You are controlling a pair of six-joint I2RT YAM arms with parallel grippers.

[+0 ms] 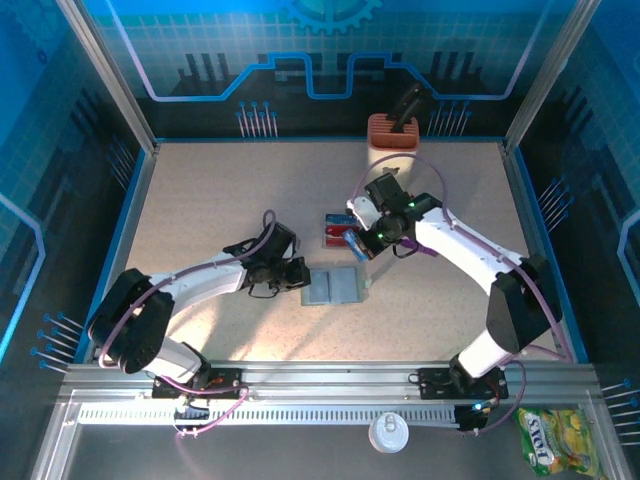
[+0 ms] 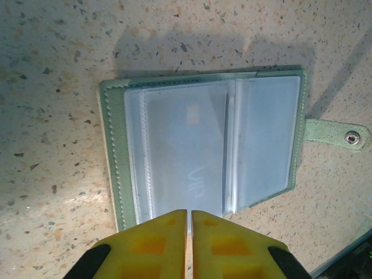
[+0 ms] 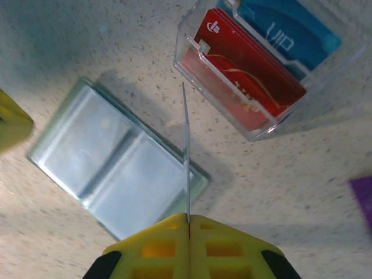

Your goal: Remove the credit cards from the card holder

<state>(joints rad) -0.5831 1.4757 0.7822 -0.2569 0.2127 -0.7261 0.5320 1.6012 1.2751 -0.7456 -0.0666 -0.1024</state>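
At right gripper (image 3: 188,218): clamped flat on thin card (image 3: 185,151), seen edge-on as a bare line, so face and colour unreadable. Crossing one corner of card holder (image 3: 110,163) in view; contact unclear. Holder open flat on table (image 3: 70,35), blurred. Beside it, in clear box (image 3: 256,131): red card (image 3: 244,75) and blue card (image 3: 290,35), box cut off at frame top. At left gripper (image 2: 189,214): nearly together, thin slit showing, right at holder's near edge; cannot tell whether pinching the plastic. Faint "VIP" through one sleeve; card inside or not, unclear.
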